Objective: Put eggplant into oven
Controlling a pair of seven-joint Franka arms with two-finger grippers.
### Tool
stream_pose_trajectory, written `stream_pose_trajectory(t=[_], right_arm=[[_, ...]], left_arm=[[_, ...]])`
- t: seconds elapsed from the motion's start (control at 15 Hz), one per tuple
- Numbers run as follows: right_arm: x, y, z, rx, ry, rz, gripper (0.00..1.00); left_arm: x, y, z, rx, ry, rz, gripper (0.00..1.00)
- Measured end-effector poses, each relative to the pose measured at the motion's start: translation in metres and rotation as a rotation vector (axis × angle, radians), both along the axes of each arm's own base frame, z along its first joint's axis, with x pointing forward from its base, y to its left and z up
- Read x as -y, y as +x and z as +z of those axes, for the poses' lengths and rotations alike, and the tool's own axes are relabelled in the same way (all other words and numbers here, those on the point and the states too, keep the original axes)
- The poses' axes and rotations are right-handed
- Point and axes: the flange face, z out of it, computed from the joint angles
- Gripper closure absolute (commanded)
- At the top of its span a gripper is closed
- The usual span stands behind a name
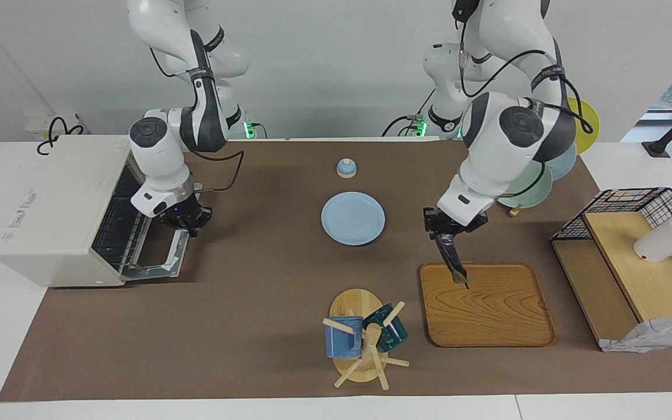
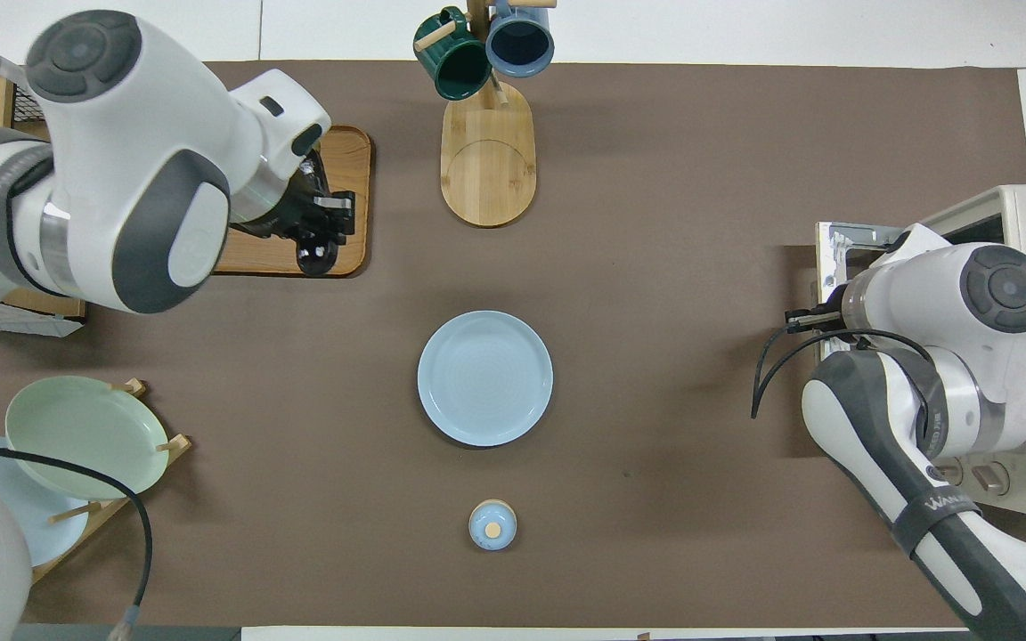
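My left gripper [image 1: 444, 232] is shut on the upper end of the dark purple eggplant [image 1: 452, 262]. The eggplant hangs tilted, green tip down, in the air over the edge of the wooden tray [image 1: 505, 315] that is nearer to the robots. From overhead, the left gripper [image 2: 324, 227] and the eggplant's glossy end [image 2: 312, 258] show over that tray edge [image 2: 348, 151]. The cream oven [image 1: 50, 204] stands at the right arm's end of the table, its door [image 1: 158, 259] dropped open. My right gripper [image 1: 185, 224] is just over the door's handle end. The oven also shows in the overhead view [image 2: 1025, 214].
A light blue plate [image 1: 352, 218] lies mid-table, with a small blue lidded pot [image 1: 346, 168] nearer to the robots. A mug tree [image 1: 365, 341] with two mugs stands beside the tray. A plate rack [image 1: 531, 178] and a wire shelf [image 1: 633, 233] are at the left arm's end.
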Motion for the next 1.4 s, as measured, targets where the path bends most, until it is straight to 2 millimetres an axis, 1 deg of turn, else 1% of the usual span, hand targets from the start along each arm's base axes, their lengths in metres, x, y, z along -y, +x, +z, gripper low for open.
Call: stream_pose_trajectory(t=[0.13,0.27,0.4,0.47,0.6,0.73,1.0,1.07,1.13,1.2,1.27,1.4], right_arm=[[-0.001,0.001,-0.007,-0.004,0.001,-0.017,1.0],[-0.001,0.001,-0.012,-0.008,0.002,-0.019,1.0],[-0.001,0.001,-0.016,-0.011,0.004,-0.023,1.0],[-0.001,0.002,-0.018,-0.013,0.007,-0.03,1.0],[-0.001,0.002,-0.023,-0.019,0.013,-0.043,1.0],[-0.005,0.0,-0.029,-0.029,0.013,-0.064,1.0],[-0.035,-0.001,-0.028,-0.037,0.012,-0.083,1.0],[-0.038,0.001,-0.024,-0.046,0.01,-0.079,0.91],[-0.042,0.004,-0.018,-0.055,0.008,-0.077,0.63],[-0.049,0.007,-0.011,-0.058,0.008,-0.086,0.48],[-0.059,0.009,-0.005,-0.061,0.007,-0.108,0.43],[-0.081,0.008,0.004,-0.069,0.004,-0.137,0.43]], left_arm=[[0.04,-0.032,-0.009,-0.016,0.012,0.003,1.0],[0.077,-0.057,-0.024,0.017,-0.004,0.003,1.0],[0.102,-0.081,-0.048,0.051,-0.023,-0.011,1.0],[0.11,-0.093,-0.062,0.06,-0.027,-0.023,1.0],[0.118,-0.113,-0.089,0.071,-0.031,-0.046,1.0],[0.12,-0.124,-0.11,0.066,-0.026,-0.057,1.0],[0.127,-0.141,-0.135,0.065,-0.024,-0.081,1.0],[0.128,-0.146,-0.14,0.063,-0.022,-0.088,1.0],[0.13,-0.151,-0.145,0.06,-0.019,-0.094,1.0],[0.132,-0.156,-0.147,0.058,-0.018,-0.097,1.0],[0.133,-0.158,-0.15,0.055,-0.016,-0.096,1.0],[0.134,-0.161,-0.152,0.055,-0.016,-0.096,1.0]])
